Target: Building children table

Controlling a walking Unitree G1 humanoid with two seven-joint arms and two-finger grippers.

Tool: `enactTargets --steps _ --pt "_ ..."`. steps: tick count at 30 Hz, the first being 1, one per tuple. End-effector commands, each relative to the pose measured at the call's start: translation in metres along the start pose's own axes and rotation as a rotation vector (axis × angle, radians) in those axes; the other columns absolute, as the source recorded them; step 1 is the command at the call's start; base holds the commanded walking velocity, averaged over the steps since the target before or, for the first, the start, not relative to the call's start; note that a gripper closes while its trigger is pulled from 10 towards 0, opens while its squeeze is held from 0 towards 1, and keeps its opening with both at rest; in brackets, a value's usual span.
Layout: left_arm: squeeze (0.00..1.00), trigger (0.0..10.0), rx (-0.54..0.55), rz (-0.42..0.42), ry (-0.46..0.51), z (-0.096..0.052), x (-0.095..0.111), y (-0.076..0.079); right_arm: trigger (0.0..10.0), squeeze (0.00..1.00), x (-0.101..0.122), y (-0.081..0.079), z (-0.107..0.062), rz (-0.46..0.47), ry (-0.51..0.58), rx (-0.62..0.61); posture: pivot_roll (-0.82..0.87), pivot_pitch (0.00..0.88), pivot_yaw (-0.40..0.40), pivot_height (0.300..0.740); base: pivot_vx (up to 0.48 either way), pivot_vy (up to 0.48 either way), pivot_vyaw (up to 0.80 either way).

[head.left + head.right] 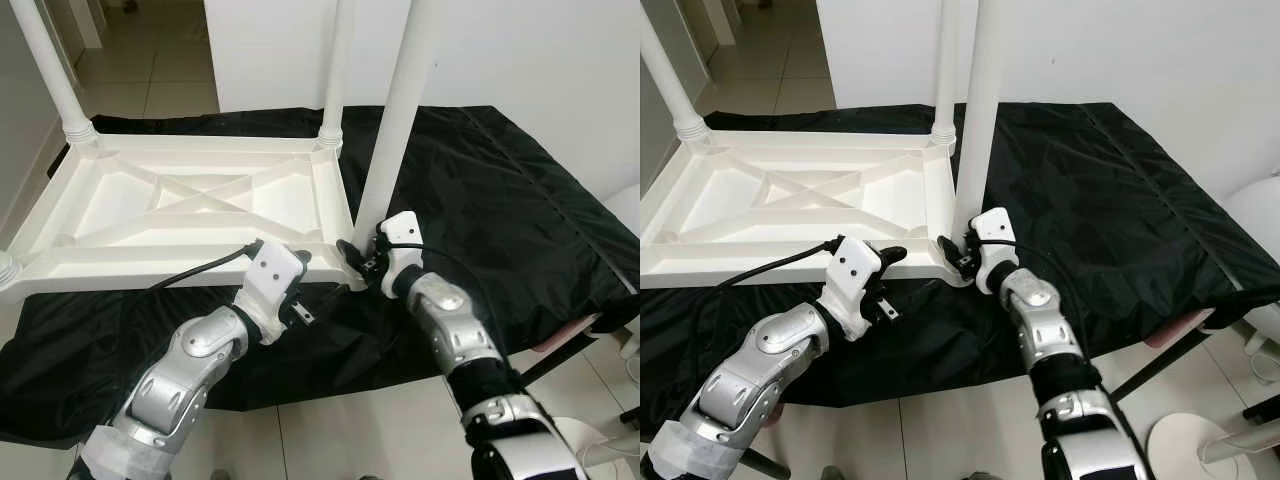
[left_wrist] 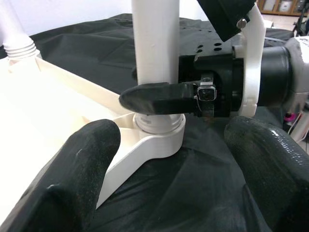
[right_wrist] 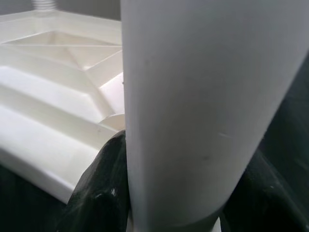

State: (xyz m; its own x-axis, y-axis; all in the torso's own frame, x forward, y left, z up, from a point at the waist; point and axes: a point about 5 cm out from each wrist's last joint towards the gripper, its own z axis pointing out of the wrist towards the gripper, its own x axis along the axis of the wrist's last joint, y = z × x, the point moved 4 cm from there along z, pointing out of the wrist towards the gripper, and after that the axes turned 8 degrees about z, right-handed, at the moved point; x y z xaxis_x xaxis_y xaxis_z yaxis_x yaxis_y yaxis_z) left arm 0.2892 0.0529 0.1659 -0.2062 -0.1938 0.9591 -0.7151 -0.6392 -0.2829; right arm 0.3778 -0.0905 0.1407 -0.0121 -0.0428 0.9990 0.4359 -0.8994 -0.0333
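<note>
— What is seen nearest?

— The left gripper (image 1: 300, 285) is held at the near edge of the upturned white tabletop (image 1: 130, 215), its fingers (image 2: 72, 169) spread apart with nothing between them. Just beside it, the right gripper (image 1: 362, 262) is clamped round the base of the near white leg (image 1: 395, 120), where that leg is seated in the tabletop's corner socket (image 2: 159, 130).

— And where is the table placed?

— It is laid underside up on a black cloth (image 1: 500, 200), which is spread over a raised surface. Farther back, two more legs are stood upright in their corners: one at the far right corner (image 1: 336, 70), one at the far left (image 1: 50, 70). A white wall (image 1: 520, 50) is seen behind.
</note>
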Motion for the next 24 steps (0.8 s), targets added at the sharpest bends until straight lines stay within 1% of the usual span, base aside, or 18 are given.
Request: enactTargets --steps 1,2,3,4,5,6,7,8,9,16,17,18,20,23,24 --pt "0.0 10.0 -0.073 -0.007 0.002 -0.002 -0.001 0.008 10.0 0.0 -0.011 0.013 -0.012 0.007 -0.014 -0.208 -0.01 0.048 -0.02 0.74 0.0 0.0 0.0" --pt "0.0 10.0 -0.073 -0.007 0.002 -0.002 -0.001 0.008 10.0 0.0 -0.011 0.013 -0.012 0.007 -0.014 -0.208 -0.01 0.048 -0.02 0.74 0.0 0.0 0.0" --pt "0.0 10.0 -0.075 -0.007 0.001 -0.002 -0.001 0.009 10.0 0.0 -0.013 0.01 -0.017 0.018 -0.005 -0.285 -0.02 0.051 -0.018 0.74 0.0 0.0 0.0" --pt "0.0 10.0 -0.075 -0.007 0.001 -0.002 -0.001 0.009 10.0 0.0 -0.013 0.01 -0.017 0.018 -0.005 -0.285 -0.02 0.051 -0.018 0.74 0.0 0.0 0.0" --pt "0.0 10.0 -0.078 -0.008 0.002 -0.001 -0.001 0.009 10.0 0.0 -0.014 0.005 -0.021 0.033 0.003 -0.345 -0.02 0.052 -0.018 0.74 0.0 0.0 0.0" --pt "0.0 10.0 -0.08 -0.009 0.002 -0.001 0.0 0.009 10.0 0.0 -0.015 0.002 -0.024 0.043 0.006 -0.378 -0.02 0.052 -0.018 0.74 0.0 0.0 0.0" --pt "0.0 10.0 -0.08 -0.009 0.002 -0.001 0.0 0.009 10.0 0.0 -0.015 0.002 -0.024 0.043 0.006 -0.378 -0.02 0.052 -0.018 0.74 0.0 0.0 0.0" --pt "0.0 10.0 -0.082 -0.01 0.003 -0.001 0.0 0.01 10.0 0.0 -0.017 -0.004 -0.024 0.055 0.003 -0.373 -0.02 0.055 -0.012 0.74 0.0 0.0 0.0" --pt "0.0 10.0 -0.087 -0.012 0.002 -0.001 -0.001 0.01 10.0 0.0 -0.015 -0.004 -0.025 0.064 0.003 -0.378 -0.02 0.057 -0.008 0.74 0.0 0.0 0.0" --pt "0.0 10.0 -0.099 -0.013 0.0 -0.001 -0.001 0.012 10.0 0.0 -0.011 0.001 -0.029 0.07 0.006 -0.401 -0.03 0.059 -0.009 0.74 0.0 0.0 0.0" --pt "0.0 10.0 -0.099 -0.014 0.001 -0.001 -0.001 0.012 10.0 0.4 -0.009 0.0 -0.029 0.077 0.011 -0.397 -0.03 0.061 -0.011 0.74 0.0 0.0 0.0" --pt "0.0 10.0 -0.098 -0.015 0.002 0.0 0.0 0.012 10.0 1.0 -0.007 -0.002 -0.029 0.092 0.026 -0.378 -0.03 0.064 -0.014 0.74 0.0 0.0 0.0" --pt "0.0 10.0 -0.096 -0.018 0.002 0.0 0.0 0.012 10.0 1.0 -0.002 -0.005 -0.03 0.128 0.05 -0.349 -0.03 0.066 -0.016 0.74 0.0 0.0 0.0" --pt "0.0 10.0 -0.095 -0.021 0.001 -0.001 -0.001 0.013 10.0 1.0 0.003 -0.004 -0.032 0.135 0.064 -0.347 -0.03 0.068 -0.016 0.74 0.0 0.0 0.0" --pt "0.0 10.0 -0.095 -0.023 0.0 -0.002 -0.001 0.013 10.0 1.0 0.004 -0.001 -0.032 0.134 0.058 -0.305 -0.03 0.072 -0.019 0.74 0.0 0.0 0.0"
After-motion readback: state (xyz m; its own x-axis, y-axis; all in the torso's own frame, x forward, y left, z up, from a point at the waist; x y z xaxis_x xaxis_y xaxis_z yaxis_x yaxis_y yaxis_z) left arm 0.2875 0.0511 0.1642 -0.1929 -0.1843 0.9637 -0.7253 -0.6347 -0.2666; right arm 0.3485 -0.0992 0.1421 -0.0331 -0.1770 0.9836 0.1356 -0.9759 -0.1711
